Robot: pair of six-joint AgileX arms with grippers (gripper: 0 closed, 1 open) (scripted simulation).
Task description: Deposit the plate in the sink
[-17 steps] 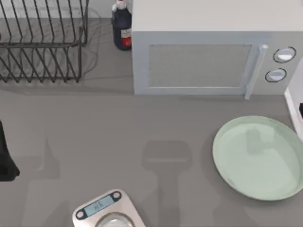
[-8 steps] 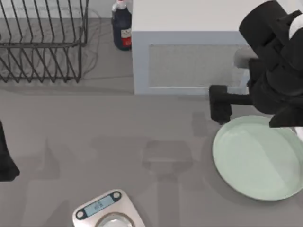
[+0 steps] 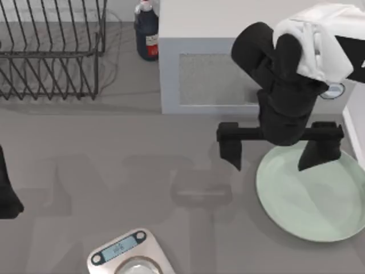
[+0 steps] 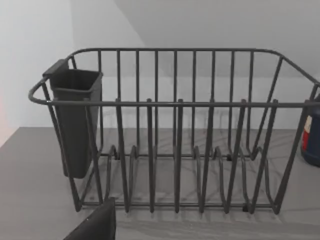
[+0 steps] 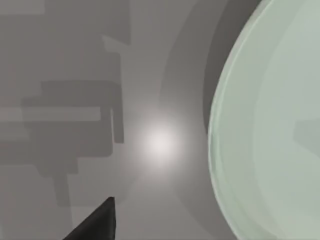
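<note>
The pale mint-green plate (image 3: pixel 311 208) lies flat on the counter at the right, in front of the microwave. My right gripper (image 3: pixel 271 164) hangs open over the plate's far left rim, its two fingers spread wide: one is over bare counter left of the plate, the other over the plate's far side. In the right wrist view the plate (image 5: pixel 270 125) shows beside grey counter, with one dark fingertip (image 5: pixel 97 220) at the edge. My left gripper (image 3: pixel 5 191) sits parked at the table's left edge, open, holding nothing. The sink is out of view.
A white microwave (image 3: pixel 228 80) stands at the back, its right part hidden by the right arm. A wire dish rack (image 3: pixel 51 51) with a dark cutlery cup (image 4: pixel 75 120) is at the back left, a dark blue bottle (image 3: pixel 147 34) beside it. A silver scale (image 3: pixel 128 254) sits at the front.
The right arm came in from the upper right and swung left and forward. Its open gripper now hangs over the plate's far left rim. The left arm and plate stayed still.
</note>
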